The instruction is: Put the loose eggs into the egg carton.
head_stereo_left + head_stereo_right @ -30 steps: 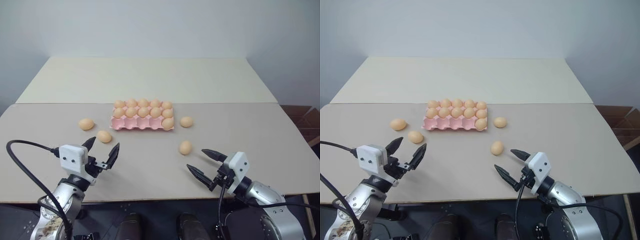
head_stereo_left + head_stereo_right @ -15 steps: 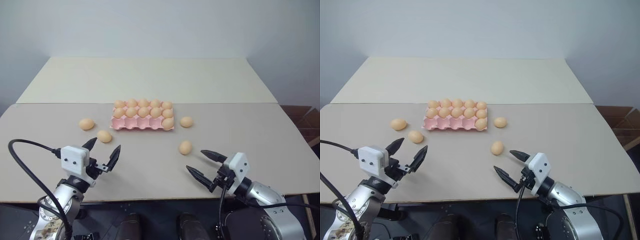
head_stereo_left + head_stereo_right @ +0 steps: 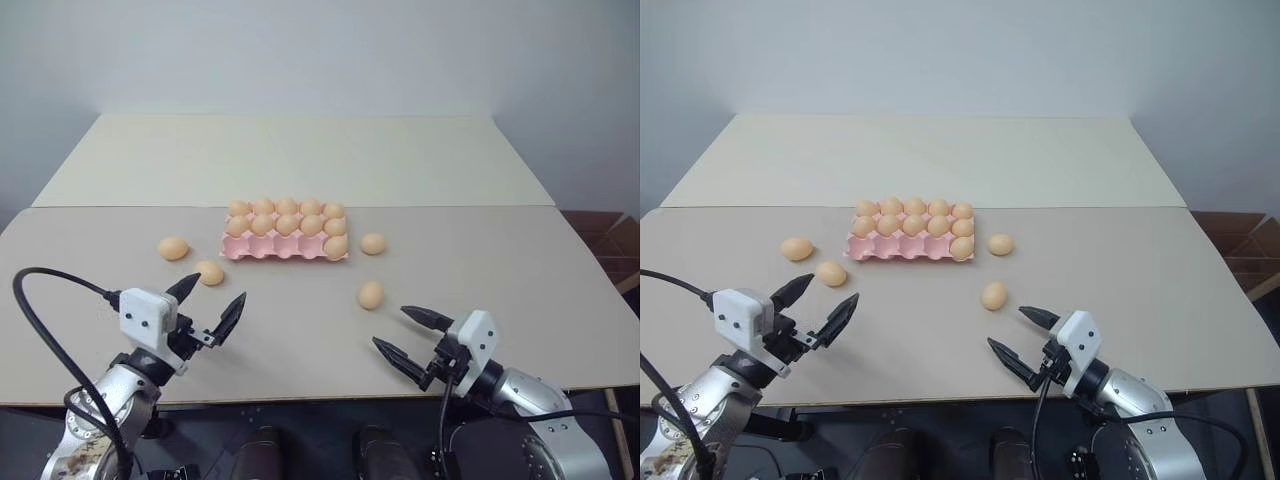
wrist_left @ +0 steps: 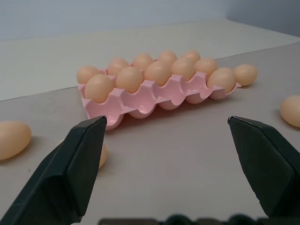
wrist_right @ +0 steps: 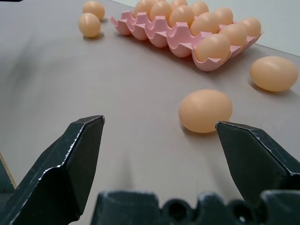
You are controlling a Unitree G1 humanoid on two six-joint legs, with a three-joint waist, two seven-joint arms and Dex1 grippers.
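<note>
Eggs lie loose on the bench (image 3: 480, 250). Nearest the right gripper (image 3: 405, 338), fingers apart and empty, is one egg (image 3: 371, 294); another (image 3: 373, 243) rests just beside the right end of the egg carton (image 3: 285, 250). The left gripper (image 3: 210, 305), also spread wide and empty, sits near an egg (image 3: 209, 272), with a fourth (image 3: 173, 248) beyond. The pink carton holds eleven eggs: the two far rows full, the near row filled in its rightmost cup alone.

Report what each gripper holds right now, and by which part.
Nothing is held. The left gripper and right gripper both stand open above the table, apart from the loose eggs and the egg carton.
</note>
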